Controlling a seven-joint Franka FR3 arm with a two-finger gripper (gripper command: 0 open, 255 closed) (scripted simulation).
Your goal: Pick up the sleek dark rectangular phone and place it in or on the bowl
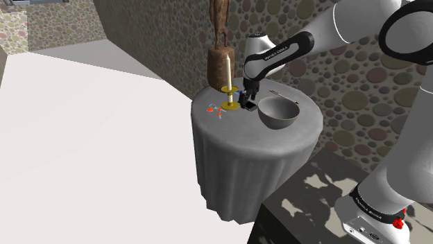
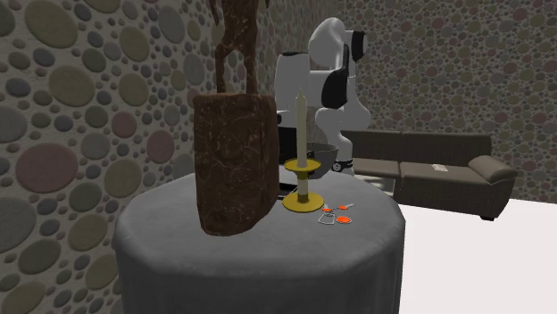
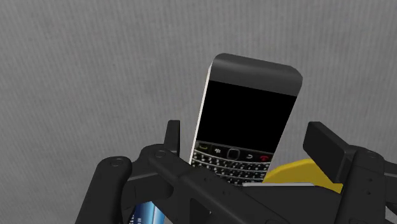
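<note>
End effector (image 3: 245, 133) noted apart, astride phone (image 3: 251, 105) on table (image 3: 95, 63); no contact seen; to be centred and lowered before being closed.

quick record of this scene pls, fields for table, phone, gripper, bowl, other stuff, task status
table: round table draped in a grey cloth
phone: dark phone with a keypad, lying flat on the cloth
gripper: gripper low over the phone, jaws open either side, not touching it
bowl: grey bowl, upright, looks empty, just to the shoulder view's right of the gripper
other stuff: candle in a yellow holder, brown statue, small orange pieces
task status: phone not yet lifted
</note>
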